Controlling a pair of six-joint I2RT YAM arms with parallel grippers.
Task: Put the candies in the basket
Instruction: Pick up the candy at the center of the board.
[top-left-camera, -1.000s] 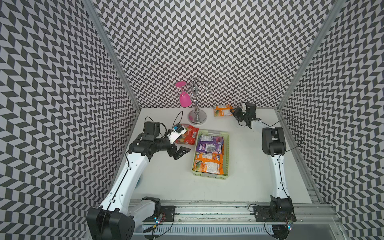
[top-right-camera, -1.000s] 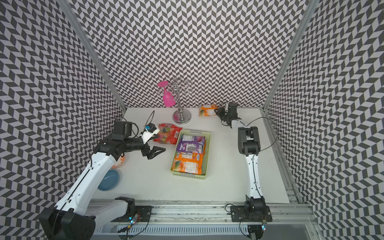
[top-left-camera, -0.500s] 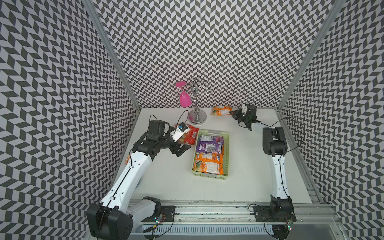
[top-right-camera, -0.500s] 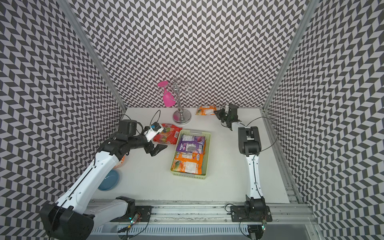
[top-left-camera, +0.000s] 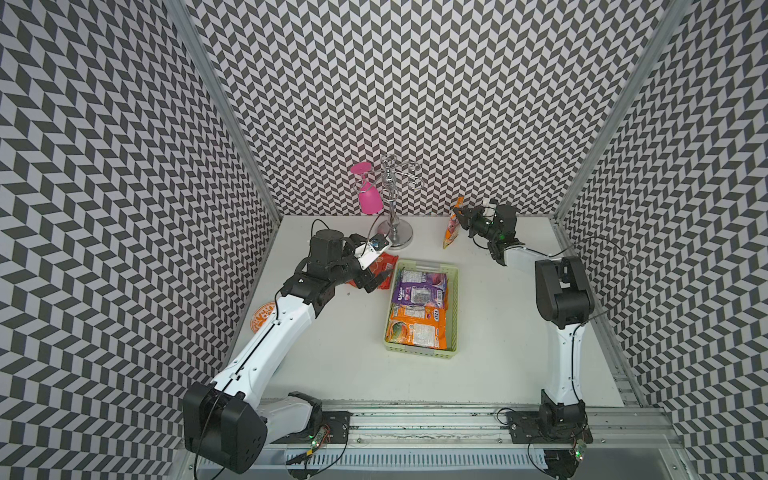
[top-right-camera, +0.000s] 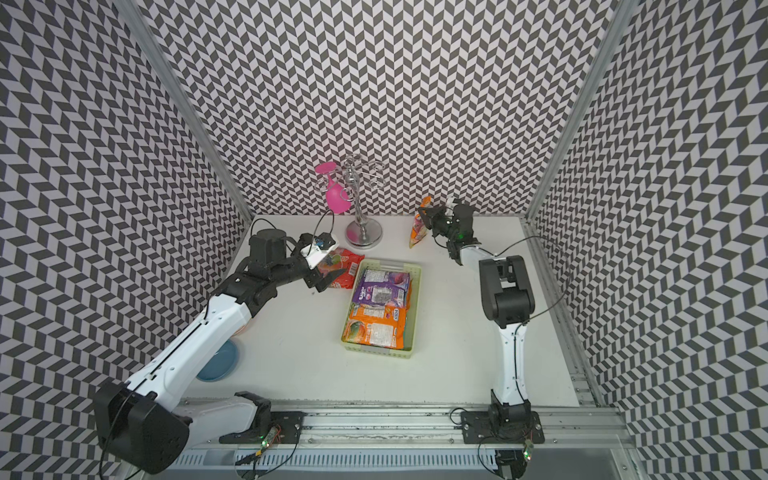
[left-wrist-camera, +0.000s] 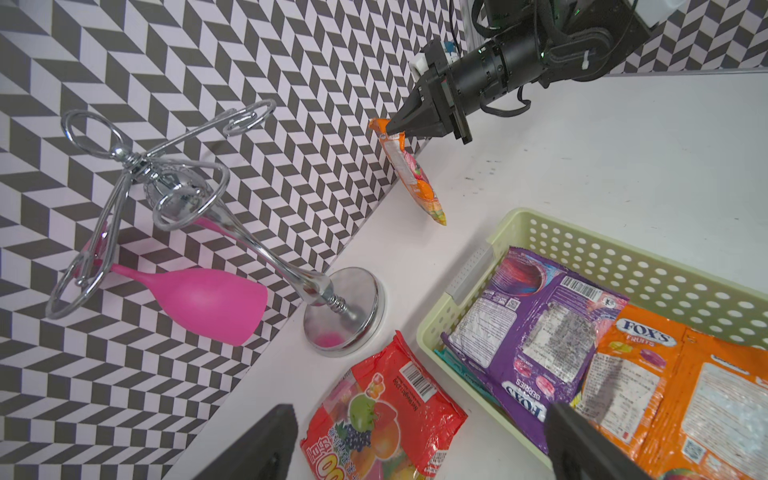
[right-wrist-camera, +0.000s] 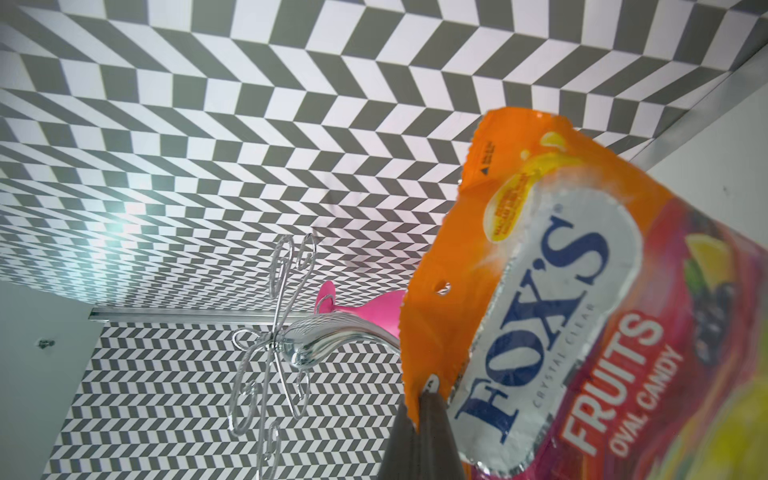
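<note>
Right gripper (left-wrist-camera: 388, 129): jaws shut on the top corner of an orange packet (left-wrist-camera: 415, 178), which hangs down edge-on close to the back wall. Whether its lower corner is clear of the table (top-left-camera: 498, 332) cannot be told.

Left gripper (left-wrist-camera: 422, 411): jaws spread wide, nothing held. It is poised well above the red fruit-printed bag (top-right-camera: 347, 258), which lies flat on the table just beside the basket's far corner and near the base of the chrome glass stand (top-left-camera: 392, 208).

Basket (top-left-camera: 454, 311): mid-table, between the two arms. A purple packet (top-left-camera: 419, 286) and orange packets (top-left-camera: 417, 328) are already inside.

Step judged: two candies left outside, one picked and awaiting carry, the other not yet being approached.

Next move, right arm: the packet is to be lifted above the perforated wall, brought toward the left gripper near the stand, and handed over.

Next move, left arm: a reach toward the right gripper is needed, staying above the red bag, with a pinch on the orange packet, as the glossy film is likely to slip.

Room: the right-hand path is open. The left side is tight; the stand, its hanging pink glass (top-left-camera: 369, 199) and the basket rim crowd the red bag. A patterned plate (top-left-camera: 264, 316) lies under the left arm, well apart from the work.
</note>
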